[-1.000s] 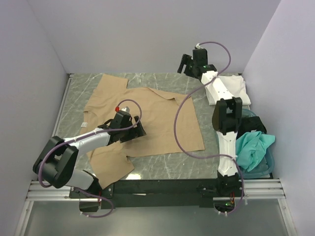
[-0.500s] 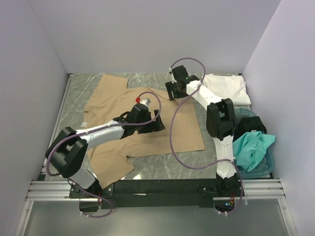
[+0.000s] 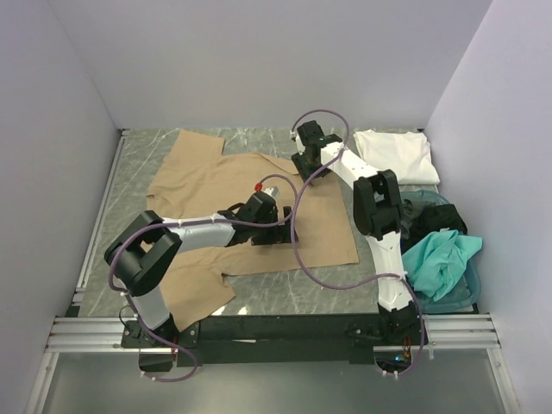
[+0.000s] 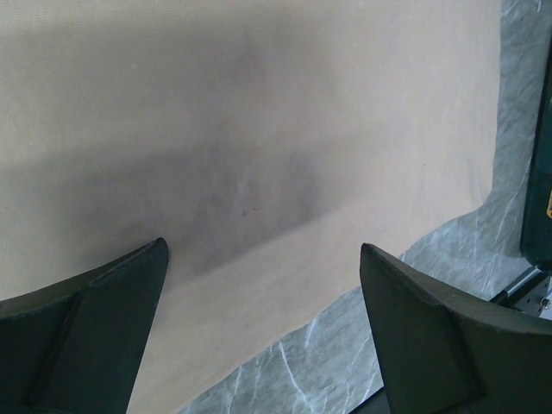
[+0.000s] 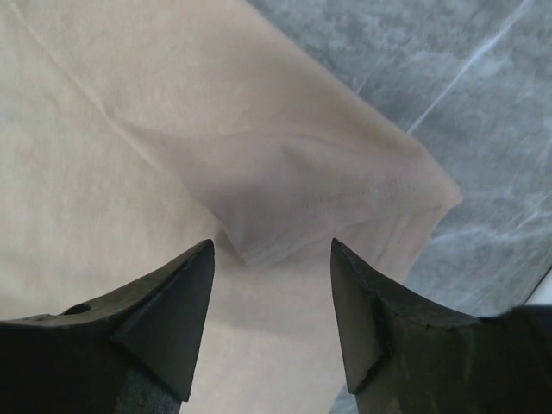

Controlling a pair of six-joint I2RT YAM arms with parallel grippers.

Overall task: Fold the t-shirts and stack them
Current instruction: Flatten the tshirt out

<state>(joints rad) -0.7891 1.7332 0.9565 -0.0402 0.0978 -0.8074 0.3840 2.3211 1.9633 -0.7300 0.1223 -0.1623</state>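
Grey marbled table (image 3: 285, 295) with two shirts and a basket on it

The tan t-shirt (image 3: 198, 177) lies spread flat over the left and middle of the table, one sleeve toward the far left corner, the other toward the near edge, and its hem toward the right; the right wrist view shows one edge of it (image 5: 328, 198) doubled over beside bare marble (image 5: 448, 78). The white t-shirt (image 3: 398, 155) sits folded at the far right corner, apart from the tan one. A shallow teal basket (image 3: 470, 289) stands at the near right edge
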